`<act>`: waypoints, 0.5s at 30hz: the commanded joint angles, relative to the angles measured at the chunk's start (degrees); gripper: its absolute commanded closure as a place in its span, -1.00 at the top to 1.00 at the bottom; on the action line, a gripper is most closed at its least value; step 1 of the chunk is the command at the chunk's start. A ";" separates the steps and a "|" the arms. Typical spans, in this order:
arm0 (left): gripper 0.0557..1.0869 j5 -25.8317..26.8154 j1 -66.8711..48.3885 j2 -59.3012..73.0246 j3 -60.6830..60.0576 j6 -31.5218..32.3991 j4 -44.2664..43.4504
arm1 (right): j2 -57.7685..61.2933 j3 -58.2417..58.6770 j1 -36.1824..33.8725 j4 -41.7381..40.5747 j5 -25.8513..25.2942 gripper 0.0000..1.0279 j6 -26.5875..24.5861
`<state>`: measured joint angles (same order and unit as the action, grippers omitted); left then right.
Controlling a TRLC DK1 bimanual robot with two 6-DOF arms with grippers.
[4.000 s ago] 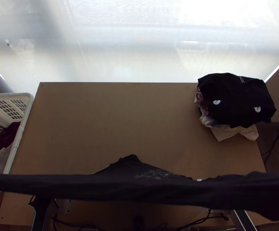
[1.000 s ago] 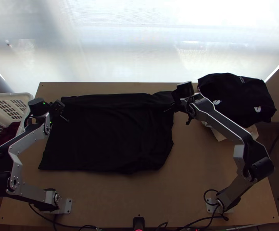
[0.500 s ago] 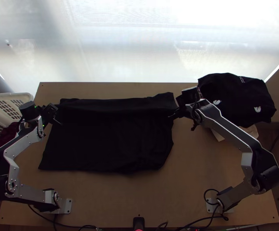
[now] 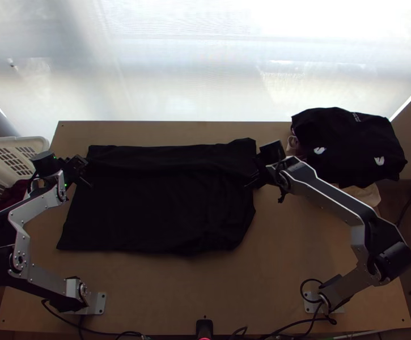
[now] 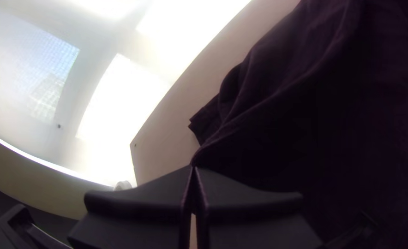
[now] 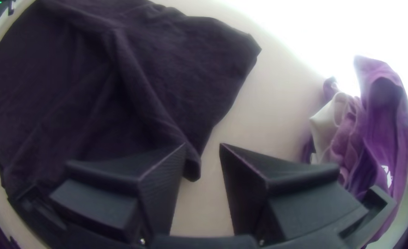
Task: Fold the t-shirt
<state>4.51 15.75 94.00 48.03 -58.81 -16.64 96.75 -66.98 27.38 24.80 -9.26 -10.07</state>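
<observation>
The black t-shirt (image 4: 165,209) lies spread on the table, with a folded-over strip along its far side. In the top view my left gripper (image 4: 86,180) is at its left edge, and my right gripper (image 4: 251,182) is at its right edge. The left wrist view has the left gripper (image 5: 193,168) shut on a pinched point of the shirt (image 5: 278,124). Seen from the right wrist, the right gripper (image 6: 202,146) stands open; a ridge of the shirt (image 6: 121,83) ends between its fingers, close to one of them.
A pile of folded clothes (image 4: 347,147), black on top, sits at the table's far right corner. A white basket (image 4: 32,187) with clothes stands beyond the left edge. Bare table (image 4: 205,289) lies between the arms' bases.
The shirt, earlier stretched in the air across the near side, now lies on the table. Lately the left gripper moved slightly left; the right one moved right, then back left and nearer.
</observation>
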 commanded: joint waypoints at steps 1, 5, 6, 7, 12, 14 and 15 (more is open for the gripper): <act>-0.90 0.23 -1.25 0.93 -1.45 -0.52 0.12 | 1.78 0.54 1.89 0.08 0.20 -0.16 -0.66; -0.39 1.29 -1.77 1.01 -1.98 0.27 0.21 | 2.48 0.01 2.07 0.08 0.20 0.02 -0.57; 0.39 2.08 -1.77 1.01 -1.80 0.89 0.74 | 2.48 0.01 2.24 0.08 0.20 0.07 -0.48; 0.96 2.08 -2.04 1.10 -1.62 0.45 1.53 | 2.30 0.01 2.33 0.16 0.20 0.12 -0.48; 0.92 2.08 -2.65 -0.22 -2.24 -0.43 2.41 | 0.55 0.71 3.03 1.83 0.20 0.41 -0.39; 0.92 2.17 -2.21 -2.59 -2.68 -0.43 3.55 | -0.42 0.71 3.39 3.86 0.20 0.59 -0.31; 0.92 2.78 -1.86 -4.35 -2.77 -0.43 4.87 | -1.12 0.71 3.47 5.09 0.20 0.66 -0.22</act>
<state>6.31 13.54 94.04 45.95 -59.00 -14.57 97.80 -66.59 29.98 26.24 -9.04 -10.55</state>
